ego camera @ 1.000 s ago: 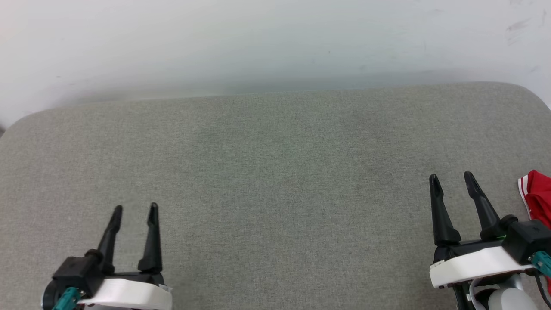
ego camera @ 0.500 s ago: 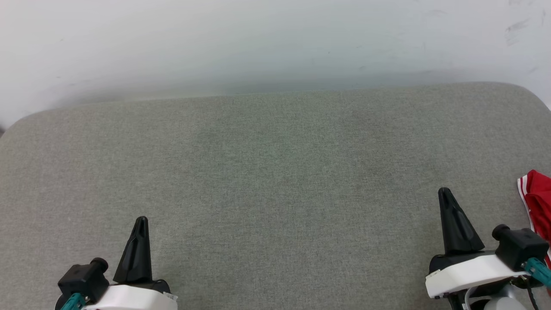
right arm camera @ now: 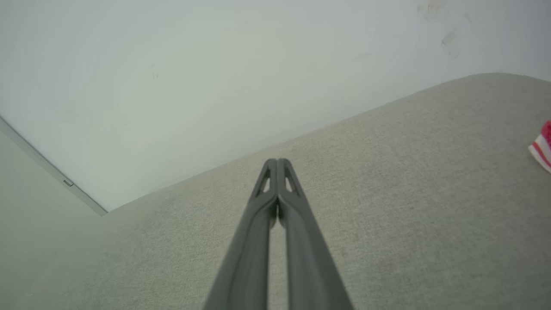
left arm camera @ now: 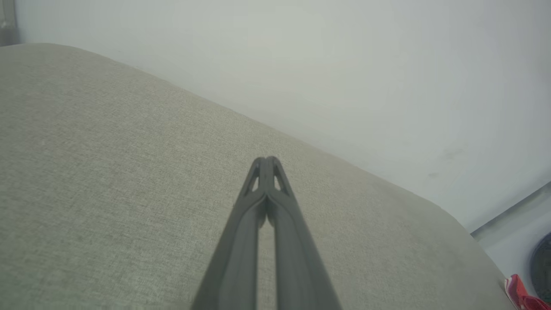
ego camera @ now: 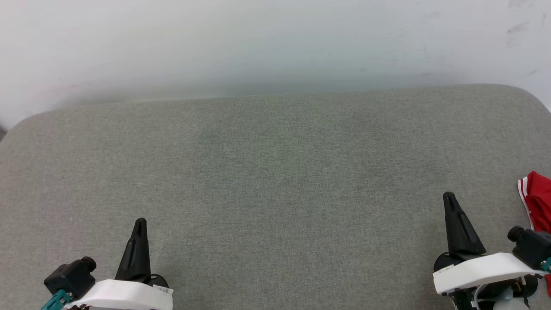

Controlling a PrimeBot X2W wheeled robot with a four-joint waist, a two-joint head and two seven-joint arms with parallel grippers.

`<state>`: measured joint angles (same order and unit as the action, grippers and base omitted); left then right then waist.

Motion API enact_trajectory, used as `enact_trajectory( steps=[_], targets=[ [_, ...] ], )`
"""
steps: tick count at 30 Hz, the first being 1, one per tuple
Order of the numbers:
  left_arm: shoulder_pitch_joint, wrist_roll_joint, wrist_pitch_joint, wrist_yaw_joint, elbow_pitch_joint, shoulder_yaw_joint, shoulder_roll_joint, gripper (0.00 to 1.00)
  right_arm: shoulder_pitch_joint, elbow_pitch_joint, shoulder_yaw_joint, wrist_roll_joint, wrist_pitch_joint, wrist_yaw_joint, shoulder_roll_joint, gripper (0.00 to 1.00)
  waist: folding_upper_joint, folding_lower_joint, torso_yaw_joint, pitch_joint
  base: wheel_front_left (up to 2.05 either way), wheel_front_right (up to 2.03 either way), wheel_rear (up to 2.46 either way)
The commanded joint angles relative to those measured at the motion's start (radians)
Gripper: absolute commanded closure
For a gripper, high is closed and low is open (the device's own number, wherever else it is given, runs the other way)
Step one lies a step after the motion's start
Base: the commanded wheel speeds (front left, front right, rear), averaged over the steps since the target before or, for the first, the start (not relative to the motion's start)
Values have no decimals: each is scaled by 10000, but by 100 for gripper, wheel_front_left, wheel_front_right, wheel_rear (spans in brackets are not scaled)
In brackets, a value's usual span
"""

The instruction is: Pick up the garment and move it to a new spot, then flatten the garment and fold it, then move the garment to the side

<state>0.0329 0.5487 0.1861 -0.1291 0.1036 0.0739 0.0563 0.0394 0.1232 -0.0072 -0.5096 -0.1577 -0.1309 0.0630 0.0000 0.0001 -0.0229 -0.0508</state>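
Note:
The garment [ego camera: 538, 202] is a red cloth with white striped trim, cut off by the head view's right edge; a small piece of the garment [left arm camera: 518, 295] also shows at the lower right of the left wrist view, and the garment's striped trim [right arm camera: 543, 148] at the right edge of the right wrist view. My left gripper [ego camera: 140, 224] is shut, empty, low at the left over the grey cushion. My right gripper [ego camera: 449, 198] is shut and empty, a short way left of the garment. Both wrist views show the fingertips pressed together: left gripper [left arm camera: 267, 161], right gripper [right arm camera: 277, 162].
A wide grey fabric cushion [ego camera: 275, 181] with rounded far corners spreads under both arms. A pale wall [ego camera: 275, 43] rises right behind its far edge. A dark round object [left arm camera: 541, 267] sits off the cushion at the left wrist view's right edge.
Both grippers have gone from open to shut with nothing between the fingers. Both have drawn back slightly toward the bottom of the head view.

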Motion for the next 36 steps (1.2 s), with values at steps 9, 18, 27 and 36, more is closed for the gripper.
enact_trajectory(
  steps=[9,18,27,36],
  targets=[
    [-401,1504,-366,-5,71,35,94,100,308,43,-78,-1598,283,1,119,100,0,-1,19,38,0,0,0],
    [-552,2766,-697,-7,248,53,103,100,372,192,-143,-2931,557,1,141,100,0,-1,38,78,0,0,0],
    [-687,3905,-1001,-9,406,78,105,100,415,330,-217,-4128,814,1,153,100,0,-1,57,118,0,0,0],
    [-802,4939,-1287,-11,559,104,104,100,473,461,-290,-5213,1057,1,156,100,0,-1,76,158,0,0,0]
  ],
)
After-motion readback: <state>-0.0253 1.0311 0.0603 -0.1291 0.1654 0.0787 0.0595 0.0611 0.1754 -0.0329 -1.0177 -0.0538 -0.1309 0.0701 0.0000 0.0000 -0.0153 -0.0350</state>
